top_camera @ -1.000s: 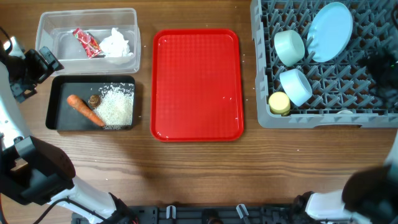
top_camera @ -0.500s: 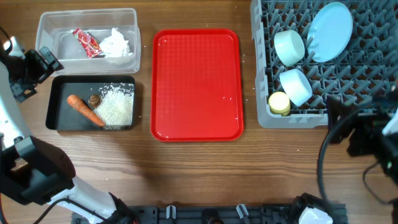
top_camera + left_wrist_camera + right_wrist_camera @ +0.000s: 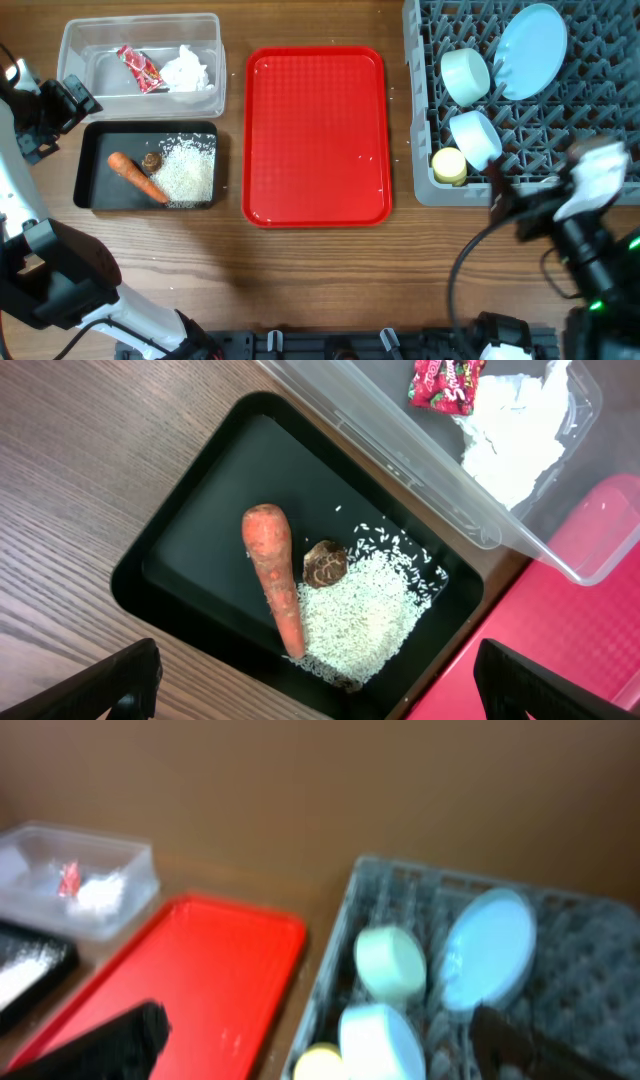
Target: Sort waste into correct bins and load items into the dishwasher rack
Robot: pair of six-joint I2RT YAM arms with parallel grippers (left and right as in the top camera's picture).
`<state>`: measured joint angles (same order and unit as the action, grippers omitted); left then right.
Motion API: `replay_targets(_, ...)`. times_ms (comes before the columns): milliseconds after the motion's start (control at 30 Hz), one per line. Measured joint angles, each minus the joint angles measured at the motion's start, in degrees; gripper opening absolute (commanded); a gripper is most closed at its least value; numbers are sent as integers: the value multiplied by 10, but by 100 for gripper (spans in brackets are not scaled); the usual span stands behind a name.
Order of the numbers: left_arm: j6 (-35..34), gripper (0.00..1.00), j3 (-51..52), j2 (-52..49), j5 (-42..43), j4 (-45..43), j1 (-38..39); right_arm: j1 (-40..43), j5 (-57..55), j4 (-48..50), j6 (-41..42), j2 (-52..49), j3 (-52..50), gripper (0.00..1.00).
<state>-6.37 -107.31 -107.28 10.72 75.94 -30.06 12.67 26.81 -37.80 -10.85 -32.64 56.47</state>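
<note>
The clear bin [image 3: 72, 40] holds a red wrapper [image 3: 138, 68] and a crumpled tissue [image 3: 187, 70]. In the black bin [image 3: 98, 188] lie a carrot [image 3: 272, 575], a brown morsel [image 3: 325, 563] and rice [image 3: 375, 605]. The grey dishwasher rack [image 3: 416, 120] carries a blue plate [image 3: 530, 50], a green bowl [image 3: 465, 75], a blue bowl [image 3: 475, 138] and a yellow cup [image 3: 449, 165]. My left gripper [image 3: 320, 700] hovers open by the black bin's far left corner. My right gripper [image 3: 508, 205] hangs open and holds nothing in front of the rack's near corner; its own view is blurred.
A large red tray [image 3: 318, 135] lies bare between the bins and the rack. Bare wooden table runs along the front. The right arm's body [image 3: 590, 250] fills the lower right corner.
The right arm has swung from over the rack's right side down and left, to the front of the rack. The left arm and all objects stay put.
</note>
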Motion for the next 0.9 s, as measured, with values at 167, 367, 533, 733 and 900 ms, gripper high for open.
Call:
replay_targets(167,0,100,0,0,0,0,0,-46,-44,245,65,165,-287,100)
replay_targets(367,0,100,0,0,0,0,0,-82,-72,402,96,259,-493,100)
replay_targets(533,0,100,0,0,0,0,0,-94,-85,440,98,306,-560,100)
replay_targets(733,0,100,0,0,0,0,0,-94,-89,391,96,316,-561,100)
replay_targets(900,0,100,0,0,0,0,0,-94,-89,391,95,315,-561,100)
